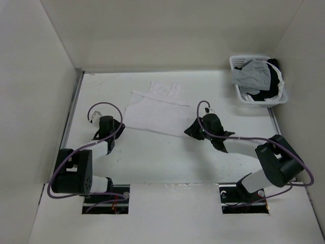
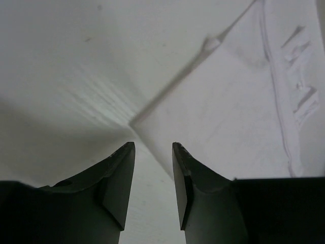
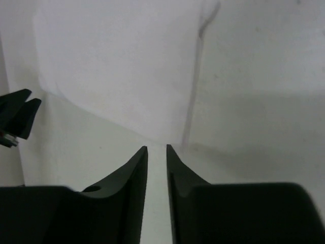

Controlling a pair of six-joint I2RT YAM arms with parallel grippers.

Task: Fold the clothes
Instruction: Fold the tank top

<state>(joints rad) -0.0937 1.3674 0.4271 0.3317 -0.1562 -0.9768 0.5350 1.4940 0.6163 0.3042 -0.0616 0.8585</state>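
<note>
L hand [image 2: 153, 145] jaws apart, nr clothes [image 2: 228, 112].

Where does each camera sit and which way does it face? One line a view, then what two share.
Top external: above and behind, looking down on table, white garment, basket; left arm, right arm show.
Left wrist: behind the left end effector, facing the garment's corner; its fingers show.
Right wrist: behind the right end effector, facing the garment's edge; its fingers show.
Shared: both wrists see the garment.
</note>
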